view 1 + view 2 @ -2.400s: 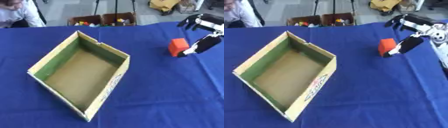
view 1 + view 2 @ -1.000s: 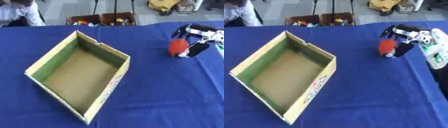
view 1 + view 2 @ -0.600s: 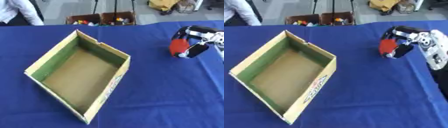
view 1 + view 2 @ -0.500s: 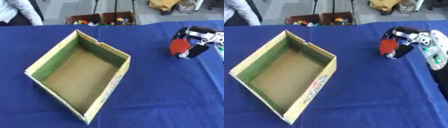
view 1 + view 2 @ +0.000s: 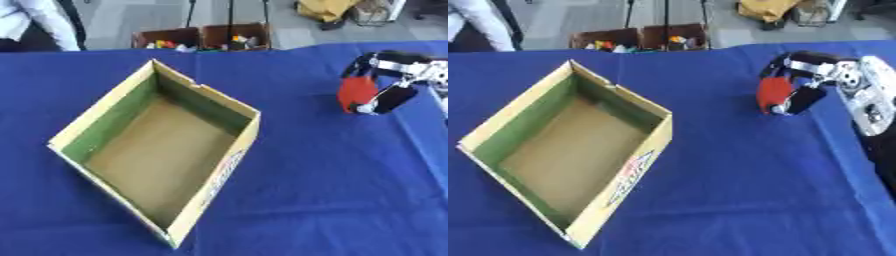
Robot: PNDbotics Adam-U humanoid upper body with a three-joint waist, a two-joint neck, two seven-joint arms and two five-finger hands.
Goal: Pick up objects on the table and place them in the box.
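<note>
R hand (image 5: 802, 82) is now curling round the red block (image 5: 773, 95), fingers over the top and far side, thumb coming up against the near side. 2.4 s ago the hand was only beside the block w/ fingers straighter; since approx 1 s ago it's been wrapping on, so the grasp is closing rather than the reach still going. Block itself is sitting in abt the same spot on the blue bench (image 5: 332, 200), far right, well apart from the box (image 5: 131, 170). Can't tell yet whether it's lifting off the cloth.

Box is lying open and empty, left of centre, no change apart from a slight camera shift.

Meaning for the task: pick looks nearly secured; lift and carry leftward to the box are prob next. L hand isn't showing in either view.
</note>
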